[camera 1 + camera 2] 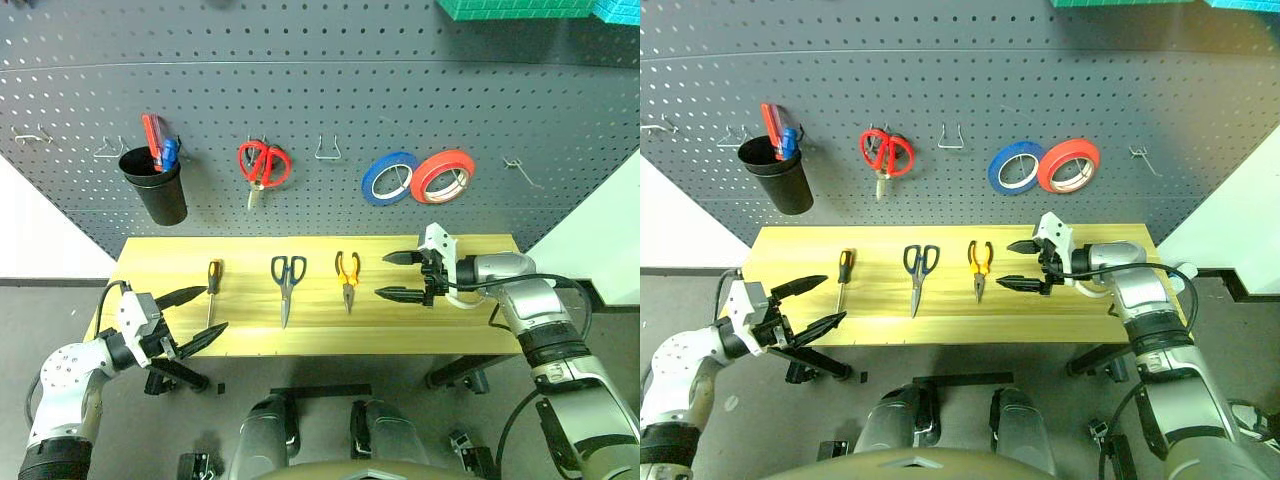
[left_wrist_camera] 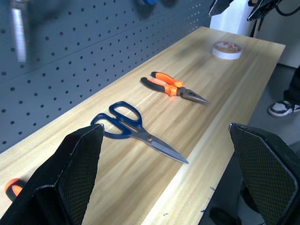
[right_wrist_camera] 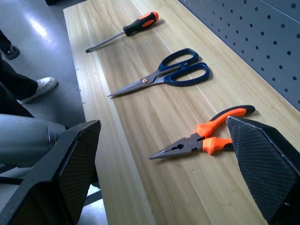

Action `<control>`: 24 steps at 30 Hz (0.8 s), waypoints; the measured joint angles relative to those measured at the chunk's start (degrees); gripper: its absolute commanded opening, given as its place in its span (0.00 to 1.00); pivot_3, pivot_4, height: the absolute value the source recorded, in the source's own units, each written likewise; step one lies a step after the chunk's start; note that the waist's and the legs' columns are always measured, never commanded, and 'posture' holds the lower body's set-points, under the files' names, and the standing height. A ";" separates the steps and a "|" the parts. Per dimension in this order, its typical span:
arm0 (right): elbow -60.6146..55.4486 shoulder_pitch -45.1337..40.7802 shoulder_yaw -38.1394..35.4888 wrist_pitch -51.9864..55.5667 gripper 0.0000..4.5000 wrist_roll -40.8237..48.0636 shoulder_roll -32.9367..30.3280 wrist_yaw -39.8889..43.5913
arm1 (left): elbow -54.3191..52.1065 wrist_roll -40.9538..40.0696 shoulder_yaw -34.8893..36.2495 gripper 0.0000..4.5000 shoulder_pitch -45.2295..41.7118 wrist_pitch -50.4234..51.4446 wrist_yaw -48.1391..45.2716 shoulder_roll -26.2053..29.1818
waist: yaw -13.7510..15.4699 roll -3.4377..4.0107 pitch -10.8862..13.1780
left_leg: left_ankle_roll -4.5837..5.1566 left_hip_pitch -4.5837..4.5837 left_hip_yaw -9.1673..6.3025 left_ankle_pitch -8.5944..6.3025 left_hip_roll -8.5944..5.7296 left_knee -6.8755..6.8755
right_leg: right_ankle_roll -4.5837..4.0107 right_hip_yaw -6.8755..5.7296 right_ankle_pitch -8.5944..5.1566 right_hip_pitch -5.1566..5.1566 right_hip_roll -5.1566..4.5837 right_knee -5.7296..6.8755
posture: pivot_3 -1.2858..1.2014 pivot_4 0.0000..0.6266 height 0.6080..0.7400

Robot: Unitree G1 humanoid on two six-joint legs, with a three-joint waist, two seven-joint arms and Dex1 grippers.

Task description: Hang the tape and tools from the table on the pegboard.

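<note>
Tape [image 2: 227, 50] sits flat on the table [image 1: 140, 262] near its right end, just beside your right gripper [image 1: 404, 275], whose arm partly hides the roll in the head views. To its left, in a row along the wood, lie the pliers [image 1: 347, 277], the scissors [image 1: 287, 285] and the screwdriver [image 1: 212, 287], each apart from the others. None of them hangs yet on the pegboard [image 1: 330, 105], so you are at the first pick. Your right gripper hovers over the table between pliers and tape, fingers spread wide and holding nothing. Your left gripper [image 1: 195, 317] hangs off the table's front left corner, just as wide and just as empty. On the board above, an empty hook [image 1: 327, 150] stands between the red-handled scissors [image 1: 262, 164] and the blue roll [image 1: 389, 178]; a red roll [image 1: 442, 176] and a black cup [image 1: 158, 185] already occupy other spots. Your likely next move is to bring the right fingers down around one item, probably tape or pliers, and close squarely on it before lifting to a free hook.
</note>
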 measured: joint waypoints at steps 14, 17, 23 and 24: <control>1.12 0.01 -0.43 -0.24 1.00 -0.09 -0.66 -0.77 | 1.38 0.36 -1.02 0.99 -2.18 -0.62 -0.95 -1.64 | -0.08 0.01 0.00 | 0.00 0.00 0.02 0.00 -0.01 -0.01 | 0.00 -0.01 0.01 -0.01 0.01 0.00 | 0.54 0.18 0.92; 1.86 0.00 -0.45 -1.34 1.00 -0.75 -0.75 -1.43 | 2.12 1.31 -2.37 0.99 -2.92 -1.13 -1.06 -2.21 | -0.09 -0.01 -0.01 | 0.00 -0.01 0.03 0.00 -0.02 0.00 | 0.01 -0.02 0.02 -0.01 0.02 -0.01 | 0.53 0.17 0.92; 3.62 -0.03 -0.45 -3.67 1.00 -3.19 -0.78 -4.40 | 3.26 2.67 -4.22 0.99 -4.77 -1.57 -1.40 -2.57 | -0.23 -0.02 -0.03 | 0.00 -0.02 0.04 0.00 -0.02 0.01 | 0.01 -0.03 0.02 -0.01 0.02 0.00 | 0.52 0.15 0.92; 3.92 -0.06 -0.45 -3.73 1.00 -3.53 -0.79 -4.82 | 3.26 2.81 -4.41 0.99 -5.11 -1.57 -1.41 -2.73 | -0.25 -0.03 -0.04 | 0.00 -0.02 0.04 0.00 -0.02 0.02 | 0.01 -0.03 0.02 0.00 0.03 0.00 | 0.52 0.14 0.92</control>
